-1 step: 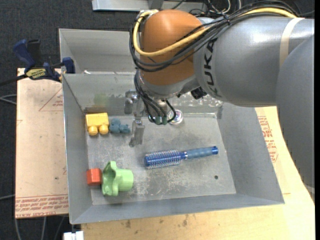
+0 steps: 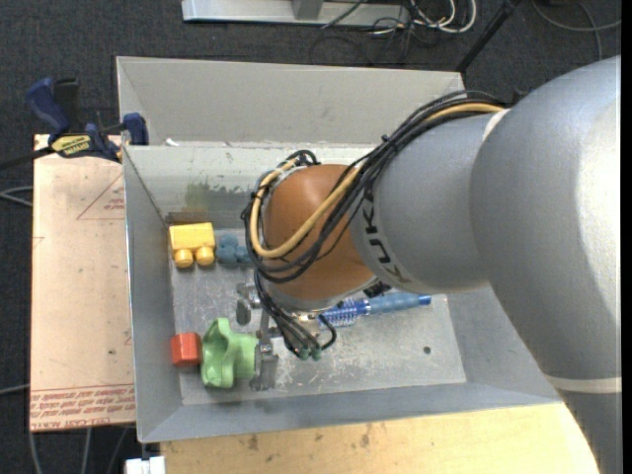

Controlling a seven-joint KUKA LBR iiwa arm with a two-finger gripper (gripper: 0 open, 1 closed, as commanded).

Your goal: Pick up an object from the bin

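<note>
My gripper (image 2: 263, 359) reaches down from under the orange cover into the bin's front left part. It stands right against the right side of a light green lumpy plastic piece (image 2: 225, 354), which lies near the front wall. A small red cube (image 2: 185, 349) sits just left of the green piece. A blue brush with a bristled end (image 2: 373, 308) lies to the right of the gripper, partly hidden under the cover.
A yellow block with two round knobs (image 2: 192, 242) lies at the left wall further back, with a small grey-blue thing (image 2: 231, 253) beside it. The arm and its cables cover the bin's middle and right.
</note>
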